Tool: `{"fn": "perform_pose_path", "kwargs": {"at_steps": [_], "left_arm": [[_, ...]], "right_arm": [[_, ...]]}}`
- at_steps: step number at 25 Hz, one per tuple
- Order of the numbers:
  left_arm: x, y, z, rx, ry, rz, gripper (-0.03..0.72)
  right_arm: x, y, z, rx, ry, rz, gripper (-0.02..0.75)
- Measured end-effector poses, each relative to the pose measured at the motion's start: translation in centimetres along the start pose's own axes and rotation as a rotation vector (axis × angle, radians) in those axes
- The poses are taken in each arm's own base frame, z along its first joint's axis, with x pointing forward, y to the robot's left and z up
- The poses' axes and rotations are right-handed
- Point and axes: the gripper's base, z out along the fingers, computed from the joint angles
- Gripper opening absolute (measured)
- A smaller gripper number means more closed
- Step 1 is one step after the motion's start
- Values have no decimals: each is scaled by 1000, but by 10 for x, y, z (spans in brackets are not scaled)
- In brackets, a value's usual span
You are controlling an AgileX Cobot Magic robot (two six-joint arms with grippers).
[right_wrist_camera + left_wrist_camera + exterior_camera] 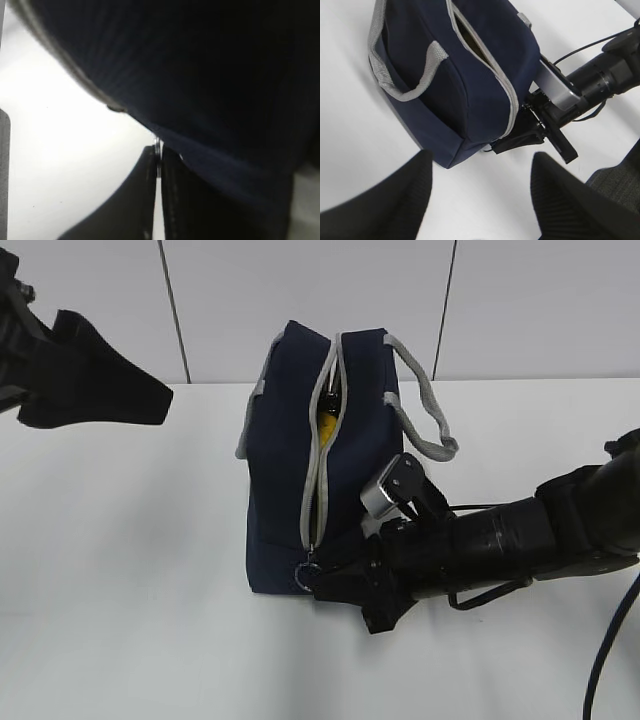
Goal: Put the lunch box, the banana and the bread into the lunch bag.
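Note:
The navy lunch bag [285, 470] lies on the white table, its grey zipper partly open. A bit of the yellow banana [326, 428] shows through the gap. The lunch box and the bread are hidden. My right gripper [322, 585] is at the low end of the zipper, shut on the metal ring pull [307, 573]. In the right wrist view the pull [158, 146] sits pinched at the tips of the gripper [159, 152], under the bag [210, 75]. My left gripper [150, 398] hangs open and empty, up to the left of the bag [470, 75], as the left wrist view [482, 157] shows.
One grey webbing handle sticks out to the right, above my right arm [520, 535]. A white wall with dark seams stands behind the table [120, 620]. A dark grey patch [615, 182] shows at the right edge of the left wrist view.

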Motion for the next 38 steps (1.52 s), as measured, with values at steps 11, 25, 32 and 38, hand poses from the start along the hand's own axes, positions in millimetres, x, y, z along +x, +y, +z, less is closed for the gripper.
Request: {"fn": "perform_pose_path", "kwargs": {"at_steps": [11, 25, 32, 38], "left_arm": [[0, 0, 0, 1, 2, 0, 434], [0, 0, 0, 2, 3, 0, 434], [0, 0, 0, 2, 3, 0, 434], [0, 0, 0, 1, 4, 8, 434]], "right_arm": [[-10, 7, -11, -10, 61, 1, -16], [-41, 31, -43, -22, 153, -27, -16], [-53, 37, -53, -2, 123, -41, -16], [-59, 36, -53, 21, 68, 10, -16]]}}
